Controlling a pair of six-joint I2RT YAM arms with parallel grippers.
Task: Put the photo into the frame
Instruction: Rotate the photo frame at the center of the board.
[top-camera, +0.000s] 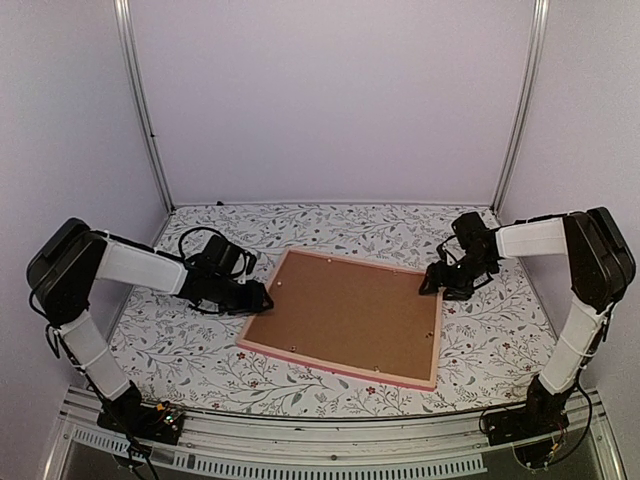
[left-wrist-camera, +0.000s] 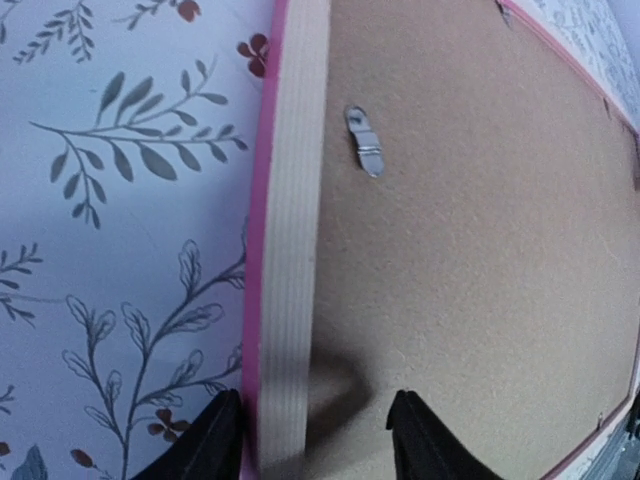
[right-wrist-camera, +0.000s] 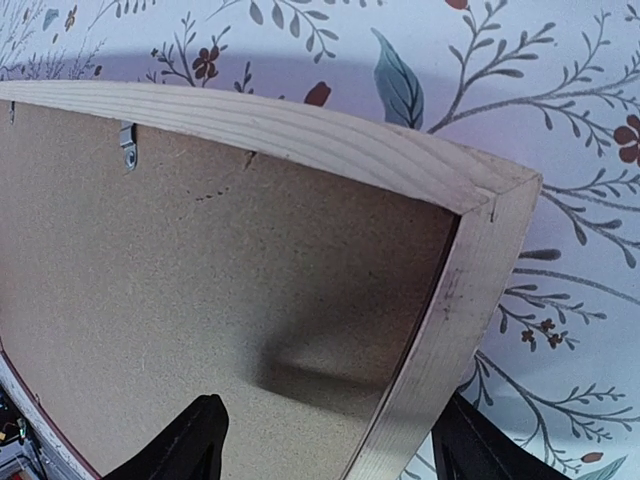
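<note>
The frame (top-camera: 340, 366) lies face down in the middle of the table, with a brown backing board (top-camera: 345, 315) filling it. The photo is hidden. My left gripper (top-camera: 262, 297) is at the frame's left edge. In the left wrist view its jaws (left-wrist-camera: 318, 435) are open astride the pale wooden rail (left-wrist-camera: 290, 250): one finger is against the pink outer side, the other over the board (left-wrist-camera: 470, 260), clear of the rail. My right gripper (top-camera: 430, 283) is at the far right corner. Its jaws (right-wrist-camera: 330, 445) stand open astride the right rail (right-wrist-camera: 450, 330).
Small metal turn clips (left-wrist-camera: 365, 142) (right-wrist-camera: 127, 145) sit on the backing board along the rails. The table (top-camera: 200, 350) has a floral cloth. White walls and metal posts close in the back and sides.
</note>
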